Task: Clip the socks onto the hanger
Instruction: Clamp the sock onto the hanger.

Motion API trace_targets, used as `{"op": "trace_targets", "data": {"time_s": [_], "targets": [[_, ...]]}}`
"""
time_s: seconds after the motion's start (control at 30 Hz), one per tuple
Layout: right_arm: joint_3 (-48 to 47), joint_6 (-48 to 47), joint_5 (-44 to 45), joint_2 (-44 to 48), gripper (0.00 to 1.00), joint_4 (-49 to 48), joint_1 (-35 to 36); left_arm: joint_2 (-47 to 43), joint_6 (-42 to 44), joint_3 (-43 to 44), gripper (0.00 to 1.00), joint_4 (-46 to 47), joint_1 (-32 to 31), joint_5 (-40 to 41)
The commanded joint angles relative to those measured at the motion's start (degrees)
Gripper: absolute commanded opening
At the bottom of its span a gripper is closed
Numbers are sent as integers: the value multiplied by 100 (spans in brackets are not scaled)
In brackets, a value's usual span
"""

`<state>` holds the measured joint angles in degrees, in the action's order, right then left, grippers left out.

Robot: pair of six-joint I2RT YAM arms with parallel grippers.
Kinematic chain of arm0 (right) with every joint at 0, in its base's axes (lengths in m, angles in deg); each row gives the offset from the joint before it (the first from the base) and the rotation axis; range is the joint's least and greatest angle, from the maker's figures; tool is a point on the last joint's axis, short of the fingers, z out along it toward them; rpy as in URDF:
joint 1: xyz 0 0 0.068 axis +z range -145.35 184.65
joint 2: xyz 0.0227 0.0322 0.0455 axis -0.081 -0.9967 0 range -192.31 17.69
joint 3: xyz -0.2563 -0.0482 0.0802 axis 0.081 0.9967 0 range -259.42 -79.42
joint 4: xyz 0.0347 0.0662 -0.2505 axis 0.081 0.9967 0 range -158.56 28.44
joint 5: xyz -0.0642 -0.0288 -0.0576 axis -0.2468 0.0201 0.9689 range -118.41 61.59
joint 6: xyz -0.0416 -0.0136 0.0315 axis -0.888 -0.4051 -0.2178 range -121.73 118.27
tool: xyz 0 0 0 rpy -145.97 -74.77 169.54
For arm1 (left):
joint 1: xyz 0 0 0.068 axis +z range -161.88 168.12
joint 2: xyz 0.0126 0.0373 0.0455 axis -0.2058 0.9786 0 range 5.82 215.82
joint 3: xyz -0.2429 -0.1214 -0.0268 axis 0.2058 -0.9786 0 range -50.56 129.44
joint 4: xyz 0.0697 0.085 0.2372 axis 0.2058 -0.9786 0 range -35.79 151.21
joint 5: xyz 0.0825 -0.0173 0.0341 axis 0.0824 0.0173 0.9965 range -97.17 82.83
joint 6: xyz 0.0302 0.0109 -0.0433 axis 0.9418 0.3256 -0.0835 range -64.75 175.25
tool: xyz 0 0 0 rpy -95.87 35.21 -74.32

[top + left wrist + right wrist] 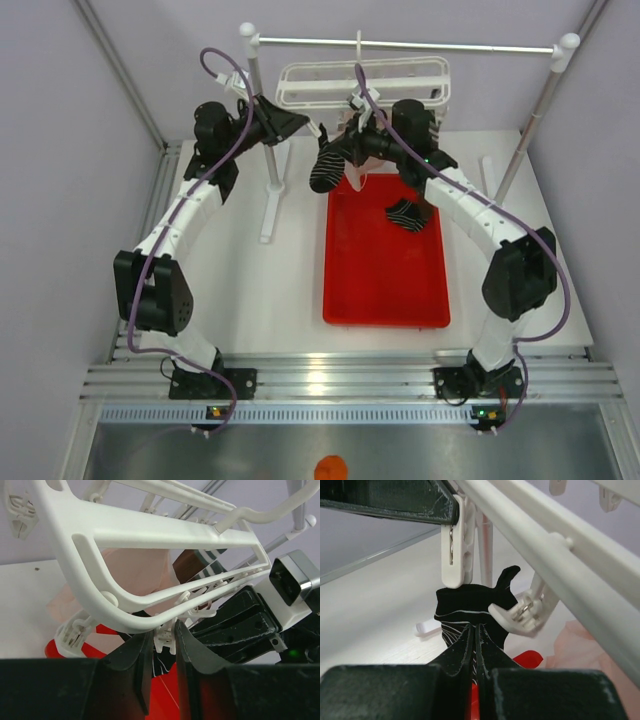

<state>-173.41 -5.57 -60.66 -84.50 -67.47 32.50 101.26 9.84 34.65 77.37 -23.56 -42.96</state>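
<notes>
Currently right gripper [475, 628] pinches limp, light black striped sock [470, 605] near its edge; left gripper [163, 631] clasps white plastic peg [164, 642].

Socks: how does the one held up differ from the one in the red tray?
The held sock hangs in the air, pinched in the shut right tool; the tray sock lies in the red tray, held by nothing. The held sock is beside a peg of the hanger; the tray sock is far from it. Both are black with thin white stripes.
</notes>
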Motion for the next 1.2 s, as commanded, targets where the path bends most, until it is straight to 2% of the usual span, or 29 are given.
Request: {"op": "trace_targets", "data": {"time_s": [0.0,0.47,0.9,1.17], "targets": [[-400,-135,166,-73,0,67,106,27,295,242,0,-184,8,-77],[-699,-627,535,-196,0,568,282,-16,410,251,0,-245,8,-86],[-848,-566,571,-196,0,674,334,-34,1156,400,0,-807,-62,221],[-954,-566,553,-213,0,709,370,1,1324,461,0,-922,-106,222]]}}
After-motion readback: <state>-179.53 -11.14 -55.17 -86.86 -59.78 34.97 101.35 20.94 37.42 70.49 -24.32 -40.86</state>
